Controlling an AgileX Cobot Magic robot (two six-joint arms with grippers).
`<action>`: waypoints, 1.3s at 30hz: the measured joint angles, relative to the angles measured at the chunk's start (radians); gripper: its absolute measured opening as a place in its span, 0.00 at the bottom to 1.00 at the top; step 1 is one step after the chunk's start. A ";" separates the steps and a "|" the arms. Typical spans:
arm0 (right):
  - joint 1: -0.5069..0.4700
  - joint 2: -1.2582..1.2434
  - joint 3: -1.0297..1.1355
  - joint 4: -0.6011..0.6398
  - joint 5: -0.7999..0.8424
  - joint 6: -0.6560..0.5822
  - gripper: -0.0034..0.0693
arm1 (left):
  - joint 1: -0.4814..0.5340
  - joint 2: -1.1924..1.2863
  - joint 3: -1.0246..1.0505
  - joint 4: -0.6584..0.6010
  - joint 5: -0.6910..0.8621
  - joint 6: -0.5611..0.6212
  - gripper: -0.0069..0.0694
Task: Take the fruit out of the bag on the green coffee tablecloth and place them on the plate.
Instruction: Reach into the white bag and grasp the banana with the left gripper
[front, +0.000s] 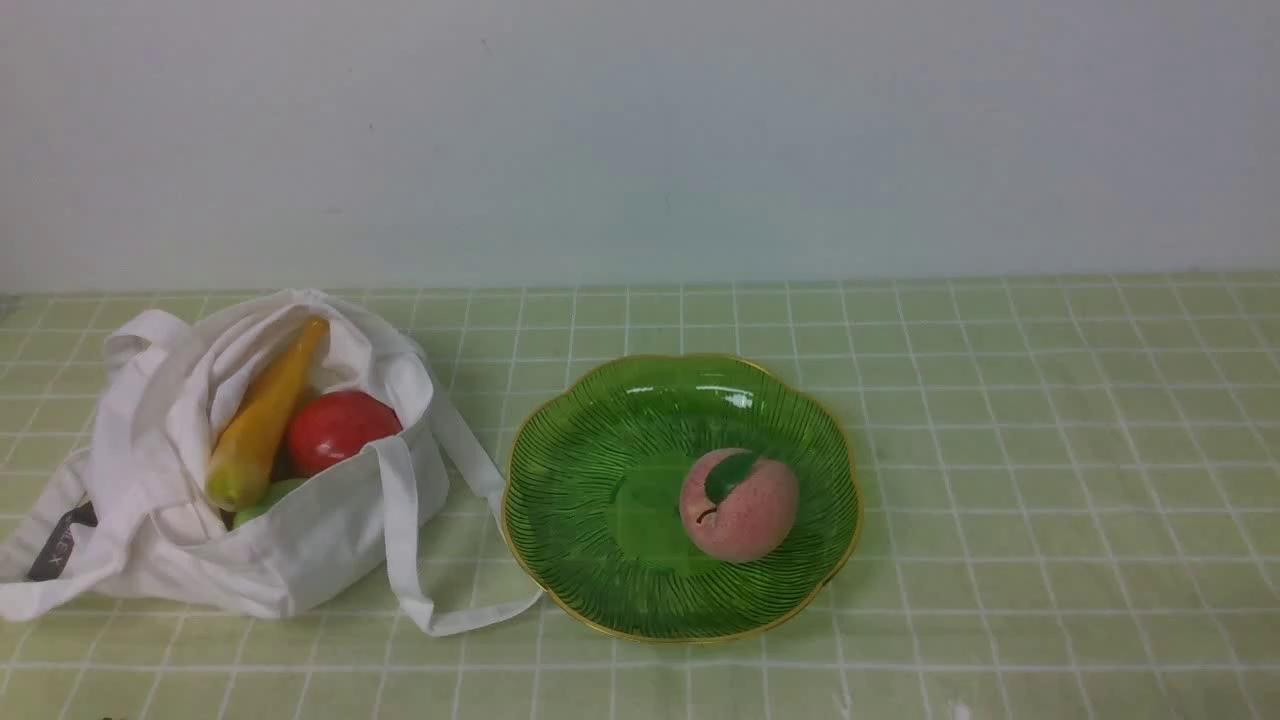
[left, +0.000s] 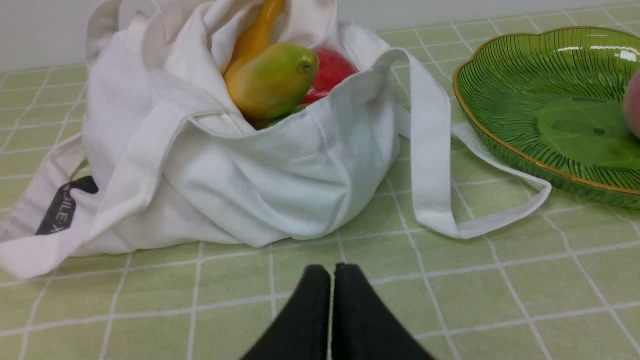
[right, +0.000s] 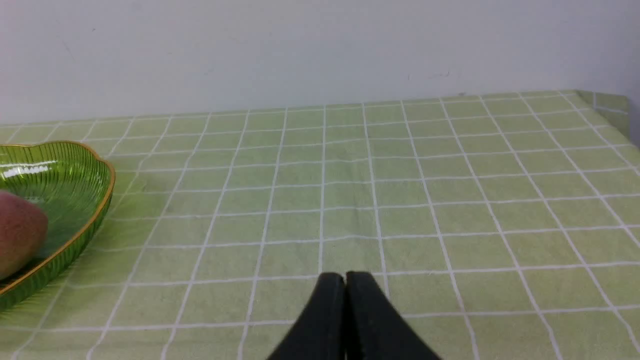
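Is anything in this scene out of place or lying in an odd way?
Nothing is spilled or damaged. The bag sags, and one long strap trails over the tablecloth to the left edge of the plate, where it might snag.

The only readable text is on a small black label (left: 64, 209) sewn to the side of the soft white cloth tote bag (left: 280, 170), at the lower left of the left wrist view. Its pale capitals read roughly "GILEX", and the start is hidden by a fold. In the front view the same label (front: 57, 545) shows only faint letters at the lower left, too small to read.
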 joint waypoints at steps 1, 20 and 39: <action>0.000 0.000 0.000 0.000 0.000 0.000 0.03 | 0.000 0.000 0.000 0.000 0.000 0.000 0.08; 0.000 0.000 0.000 0.000 0.000 0.000 0.03 | 0.000 0.000 0.000 0.000 0.000 0.000 0.08; 0.000 0.000 0.000 0.000 0.000 0.000 0.03 | 0.000 0.000 0.000 -0.155 -0.326 -0.090 0.08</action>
